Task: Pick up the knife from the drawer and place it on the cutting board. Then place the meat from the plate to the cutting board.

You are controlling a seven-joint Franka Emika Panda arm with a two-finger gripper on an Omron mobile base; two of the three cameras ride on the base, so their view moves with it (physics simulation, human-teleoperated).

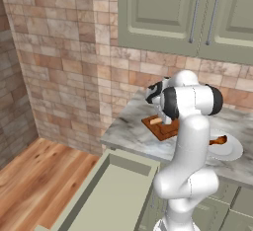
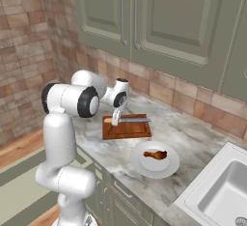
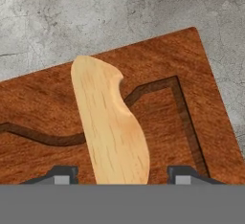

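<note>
The knife [image 3: 110, 127] lies on the reddish-brown cutting board [image 3: 201, 98], its tan handle pointing out between my fingertips [image 3: 62, 174]. My gripper [image 3: 123, 174] is open, with a gap on each side of the handle. In the right base view the gripper [image 2: 116, 119] stands right over the knife [image 2: 137, 120], whose grey blade stretches across the board [image 2: 128, 131]. The meat [image 2: 155, 154] rests on the white plate [image 2: 166, 168] right of the board. The drawer [image 1: 113, 195] stands pulled out below the counter, its pale inside bare.
A marble counter [image 2: 188, 138] carries the board and plate. A white sink [image 2: 222, 191] sits at its right end. Sage-green wall cabinets [image 2: 159, 12] hang above a brick backsplash. Wooden floor [image 1: 34, 175] lies left of the drawer.
</note>
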